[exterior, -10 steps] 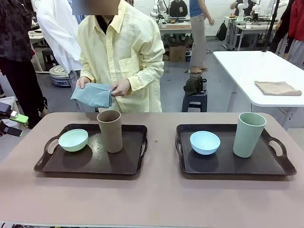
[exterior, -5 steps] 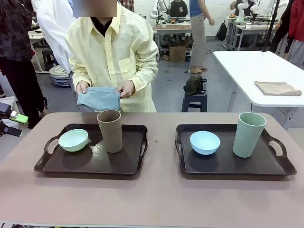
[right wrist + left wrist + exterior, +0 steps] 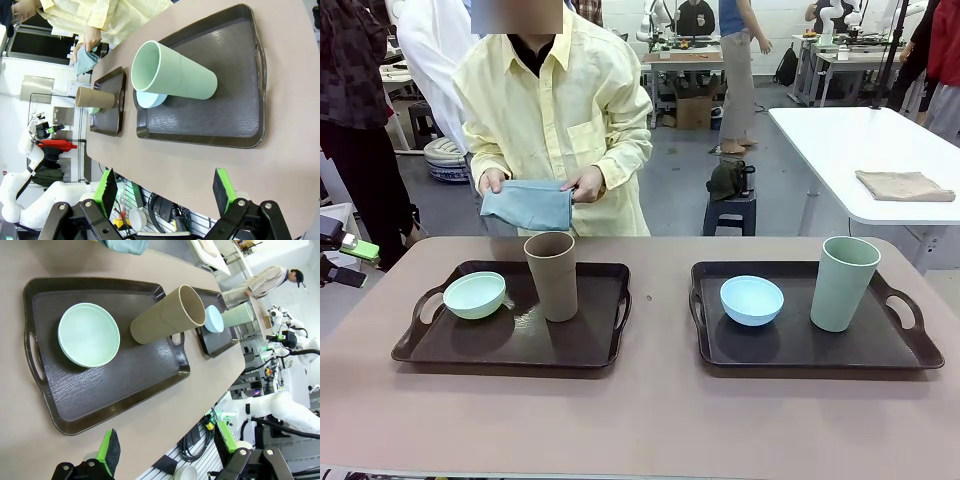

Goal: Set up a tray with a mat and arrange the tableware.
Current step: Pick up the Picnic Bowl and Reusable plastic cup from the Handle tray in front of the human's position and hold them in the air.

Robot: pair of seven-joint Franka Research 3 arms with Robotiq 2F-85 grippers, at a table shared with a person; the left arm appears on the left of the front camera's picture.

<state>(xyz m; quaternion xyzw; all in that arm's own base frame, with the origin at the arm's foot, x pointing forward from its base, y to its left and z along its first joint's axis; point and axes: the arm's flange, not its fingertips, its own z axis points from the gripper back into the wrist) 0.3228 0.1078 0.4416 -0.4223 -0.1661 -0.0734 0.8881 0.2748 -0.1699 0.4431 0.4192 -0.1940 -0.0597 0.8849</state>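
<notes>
Mint bowl (image 3: 474, 295), blue bowl (image 3: 752, 300), tan cup (image 3: 552, 276), sage cup (image 3: 844, 283), all matte.

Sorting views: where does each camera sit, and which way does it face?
Front: between the arms, facing the person across the table; left hand at left edge.
Left wrist: off the table's end, facing the brown cup and mint bowl; own hand open below.
Right wrist: off the other end, facing the green cup; right hand open below.
Shared by all: the brown cup.
</notes>
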